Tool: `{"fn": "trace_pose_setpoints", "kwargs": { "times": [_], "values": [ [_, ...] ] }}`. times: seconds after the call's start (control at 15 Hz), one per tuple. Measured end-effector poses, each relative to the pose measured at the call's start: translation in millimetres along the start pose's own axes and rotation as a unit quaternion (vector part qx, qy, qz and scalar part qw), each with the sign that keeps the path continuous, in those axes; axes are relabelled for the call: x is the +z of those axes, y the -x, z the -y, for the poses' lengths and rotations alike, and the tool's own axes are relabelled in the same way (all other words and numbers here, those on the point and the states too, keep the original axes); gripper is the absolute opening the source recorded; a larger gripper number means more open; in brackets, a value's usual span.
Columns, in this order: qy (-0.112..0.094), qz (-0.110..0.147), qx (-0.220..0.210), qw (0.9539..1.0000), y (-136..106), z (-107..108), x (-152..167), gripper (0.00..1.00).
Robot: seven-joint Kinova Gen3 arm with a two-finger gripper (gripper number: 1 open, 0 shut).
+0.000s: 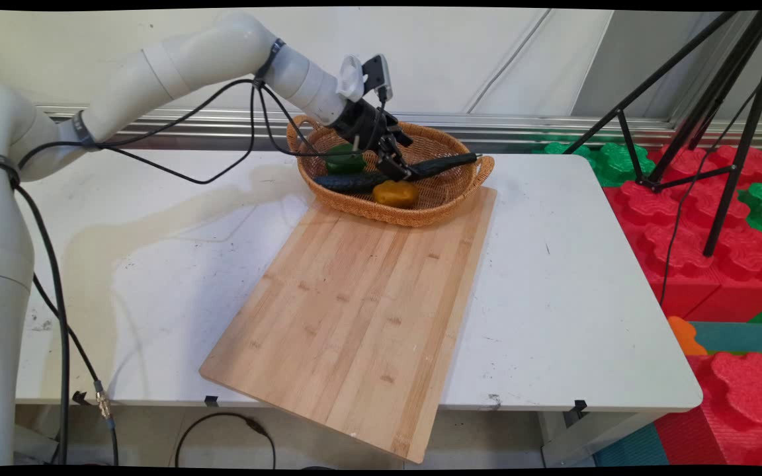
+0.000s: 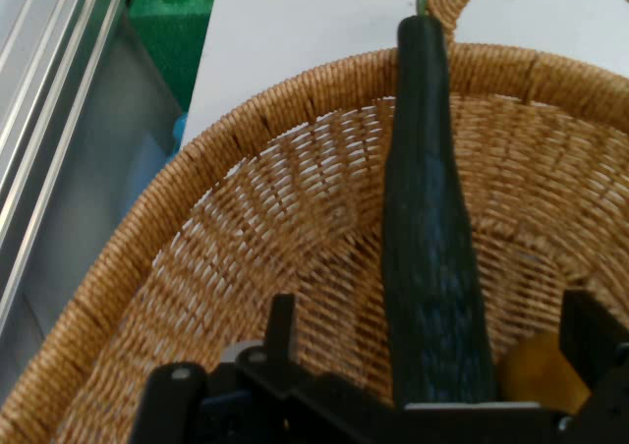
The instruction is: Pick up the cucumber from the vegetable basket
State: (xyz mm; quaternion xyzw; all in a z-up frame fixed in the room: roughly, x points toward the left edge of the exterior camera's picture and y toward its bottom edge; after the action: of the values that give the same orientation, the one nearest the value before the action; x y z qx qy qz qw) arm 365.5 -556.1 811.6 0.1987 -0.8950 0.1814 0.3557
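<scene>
One basket (image 1: 444,205); one cucumber (image 1: 444,163); one green pepper (image 1: 344,160); one yellow pepper (image 1: 395,193); one cutting board (image 1: 354,311).

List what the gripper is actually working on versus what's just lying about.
At the gripper:
- gripper, open, one finger on either side of the cucumber
- wicker basket holding the cucumber
- yellow pepper and green pepper, also in the basket

Lying about:
- cutting board, bare
- white table
- black tripod
- foam blocks beyond the table
</scene>
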Motion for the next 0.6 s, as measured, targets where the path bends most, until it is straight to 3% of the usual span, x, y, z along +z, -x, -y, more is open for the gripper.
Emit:
{"fn": "trace_pose_setpoints", "kwargs": {
  "times": [0.6],
  "values": [
    [-0.002,0.003,-0.015,0.9999,-2,6,32,1.00]
  ]
}}
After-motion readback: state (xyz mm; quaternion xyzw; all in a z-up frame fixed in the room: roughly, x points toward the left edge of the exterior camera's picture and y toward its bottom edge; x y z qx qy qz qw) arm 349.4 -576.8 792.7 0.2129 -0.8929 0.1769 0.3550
